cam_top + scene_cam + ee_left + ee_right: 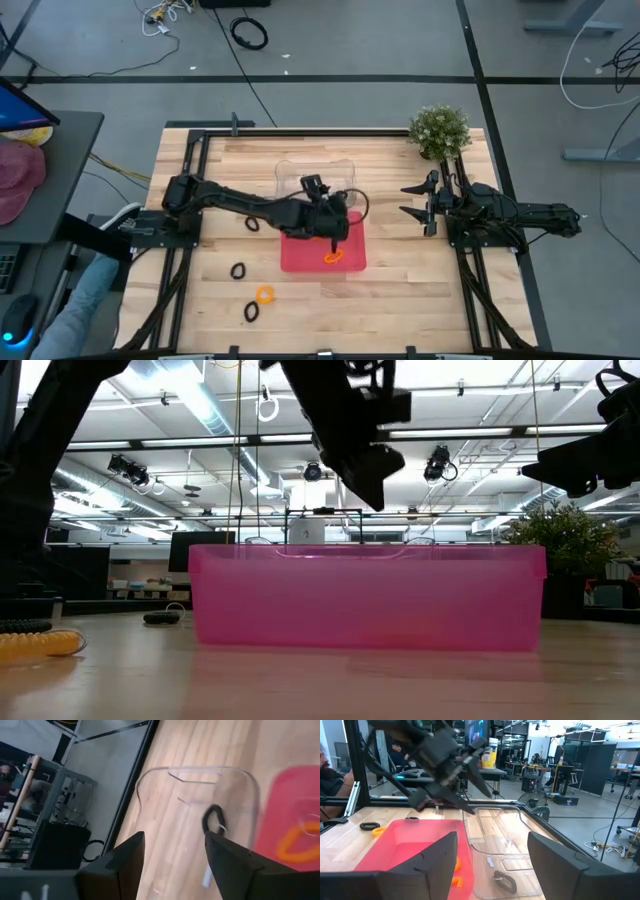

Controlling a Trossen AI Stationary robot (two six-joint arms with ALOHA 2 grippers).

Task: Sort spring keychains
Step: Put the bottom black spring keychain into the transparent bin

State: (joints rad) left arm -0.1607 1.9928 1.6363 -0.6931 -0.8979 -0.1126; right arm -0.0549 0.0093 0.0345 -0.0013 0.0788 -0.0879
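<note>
My left gripper (333, 230) (175, 839) is open and empty, above where the red tray (300, 258) meets the clear tray (290, 172). One black spring keychain (212, 818) lies on the clear tray's floor. Orange keychains (333, 256) (458, 865) lie in the red tray. On the table's near left lie black keychains (252, 223) (238, 270) (251, 311) and an orange one (264, 295). My right gripper (409, 200) (492, 837) is open and empty at the table's right, pointing toward the trays.
A potted plant (440, 130) stands at the table's far right corner. The low view shows the red tray's near wall (365, 600), with my left gripper (368, 455) above it. There is bare wood at the near right of the trays.
</note>
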